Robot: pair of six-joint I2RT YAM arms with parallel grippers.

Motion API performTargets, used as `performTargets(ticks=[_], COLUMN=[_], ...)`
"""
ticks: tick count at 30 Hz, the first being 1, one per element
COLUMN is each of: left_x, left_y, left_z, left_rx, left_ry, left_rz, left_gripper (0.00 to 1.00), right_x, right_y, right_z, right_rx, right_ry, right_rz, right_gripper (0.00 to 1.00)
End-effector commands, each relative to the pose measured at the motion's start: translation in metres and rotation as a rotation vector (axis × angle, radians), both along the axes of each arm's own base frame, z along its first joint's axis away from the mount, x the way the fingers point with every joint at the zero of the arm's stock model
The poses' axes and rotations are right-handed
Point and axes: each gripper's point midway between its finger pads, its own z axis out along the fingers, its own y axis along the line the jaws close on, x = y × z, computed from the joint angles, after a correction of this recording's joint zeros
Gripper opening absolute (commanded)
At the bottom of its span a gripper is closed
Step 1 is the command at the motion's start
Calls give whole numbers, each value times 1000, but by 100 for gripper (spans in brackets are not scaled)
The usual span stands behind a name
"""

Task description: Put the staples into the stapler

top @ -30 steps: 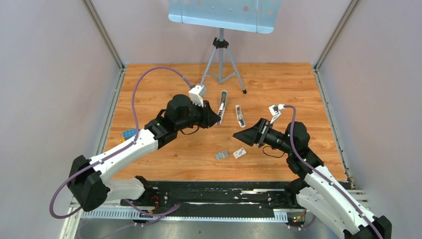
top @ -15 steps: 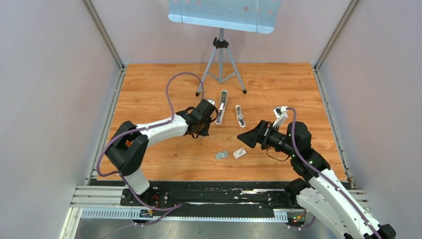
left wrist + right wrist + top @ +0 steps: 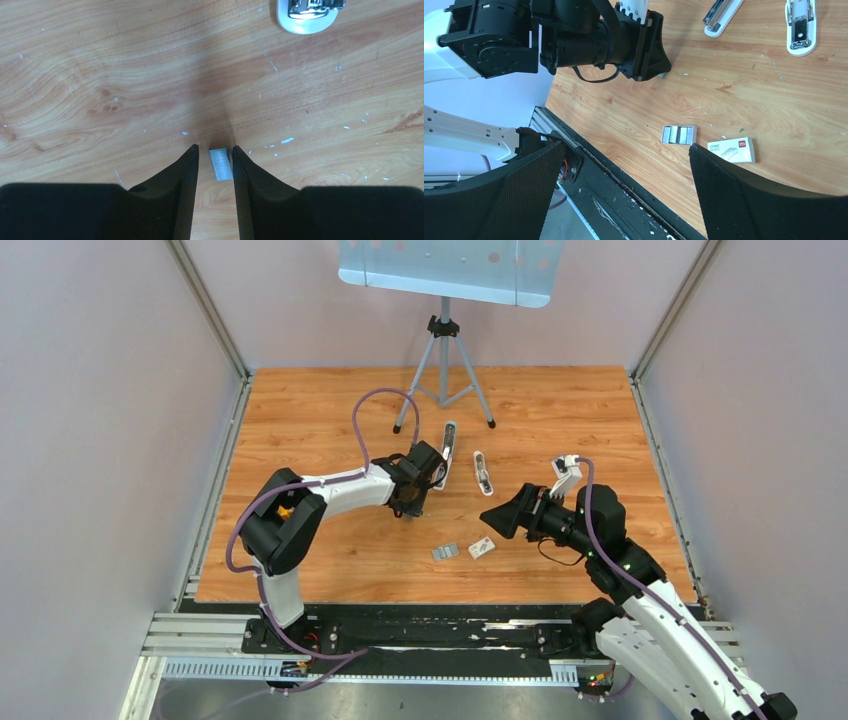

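The stapler lies in two halves mid-table, in front of the tripod. The staples and carton lie side by side nearer the near edge.

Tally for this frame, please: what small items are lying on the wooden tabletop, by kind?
Stapler parts: 2
Loose staple block: 1
Grey pack of staple strips: 1
White carton: 1
Total: 5
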Motion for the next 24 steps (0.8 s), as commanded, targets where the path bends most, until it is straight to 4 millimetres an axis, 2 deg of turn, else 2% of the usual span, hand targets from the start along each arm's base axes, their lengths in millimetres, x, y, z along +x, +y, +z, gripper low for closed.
performTargets(ticks=[1,6,16,24], left_x=[-4,-8,-1,1], left_y=[3,2,0,0], left_z=[1,1,-7,-6], left_rx=[22,14,-14,-19], left_ry=[28,48,59,63], left_rz=[19,29,39,44], left_gripper=[35,35,32,25], right_x=[0,1,-1,-1], right_y=[-2,-3,-5,-7], right_z=[10,8,7,8], right_rx=[-13,-20,-26,-35], right_ry=[-35,-32,-37,-44], right_rz=[-6,-8,-14,-19], right_gripper=[100,100,100,100])
